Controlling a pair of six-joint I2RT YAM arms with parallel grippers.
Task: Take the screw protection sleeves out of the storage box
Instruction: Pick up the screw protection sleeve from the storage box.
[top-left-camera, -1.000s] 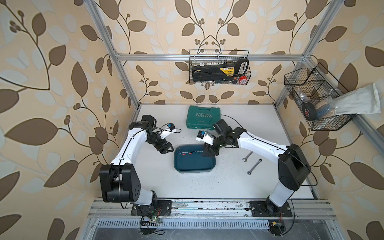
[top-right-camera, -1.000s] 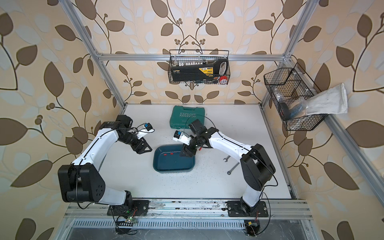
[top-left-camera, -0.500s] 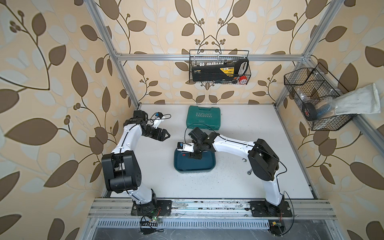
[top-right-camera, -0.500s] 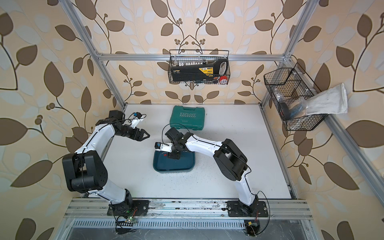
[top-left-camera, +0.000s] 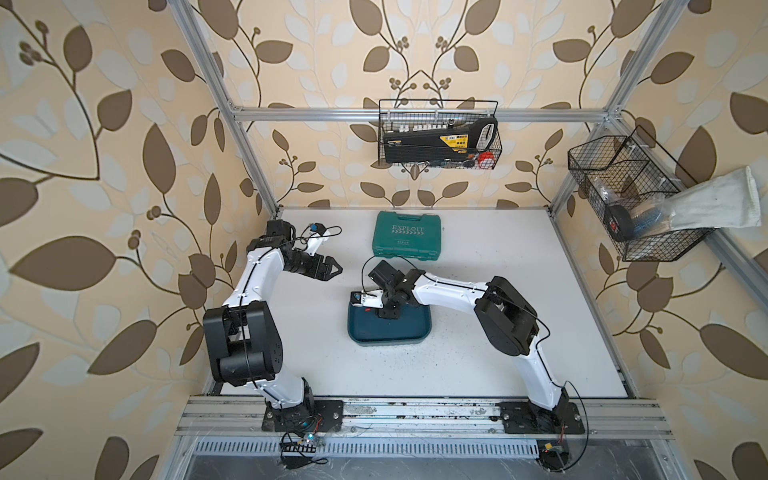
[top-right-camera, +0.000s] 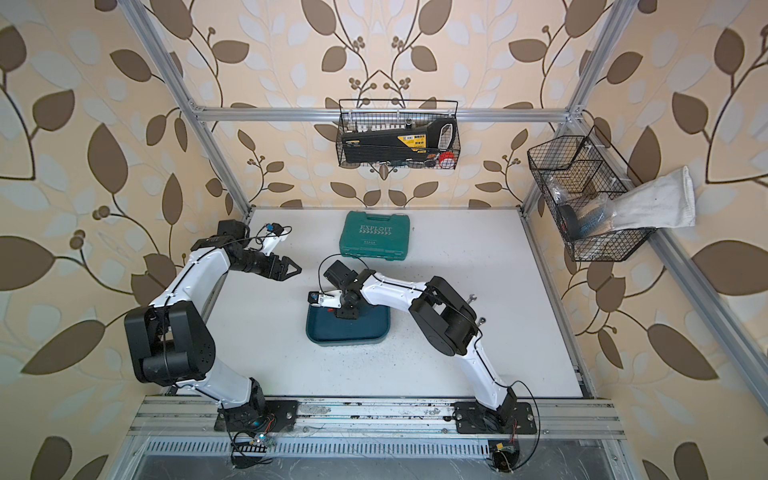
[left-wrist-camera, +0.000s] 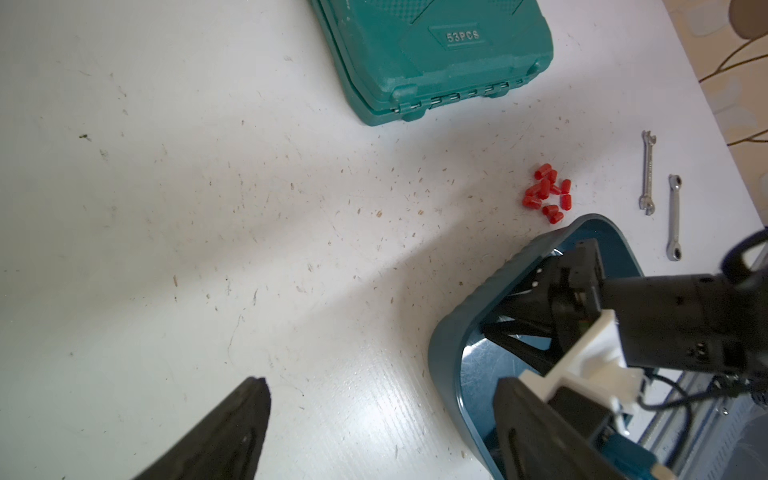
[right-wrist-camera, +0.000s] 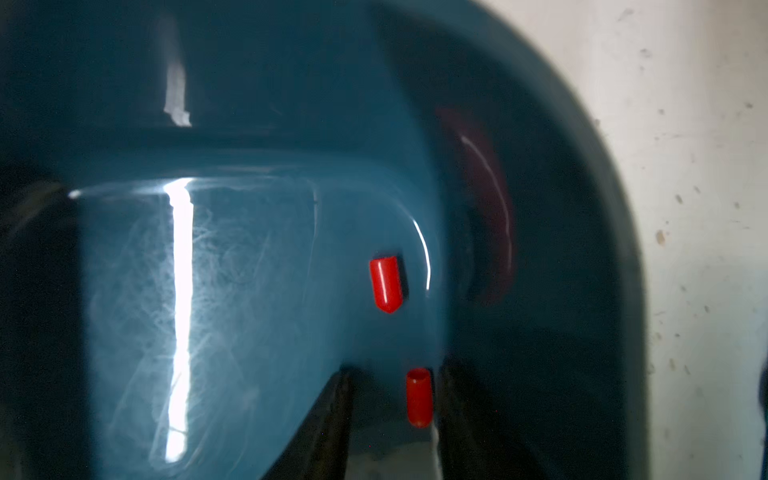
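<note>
The storage box, a shallow teal tray, lies at the table's middle. My right gripper reaches down into its far left corner. In the right wrist view its jaws stand apart round one red screw protection sleeve, which lies close to one finger with a gap to the other. A second sleeve rests on the box floor just ahead. Several more sleeves lie heaped on the table beyond the box. My left gripper hangs open and empty, left of the box.
A green case lettered EXPLOIT lies at the back. Two small wrenches rest right of the box, one showing as a wrench past my right arm. Wire baskets hang on the walls.
My right gripper swung from the box's far right corner to its far left corner, dropped inside and narrowed its jaws. My left gripper drew back from the box toward the far left.
</note>
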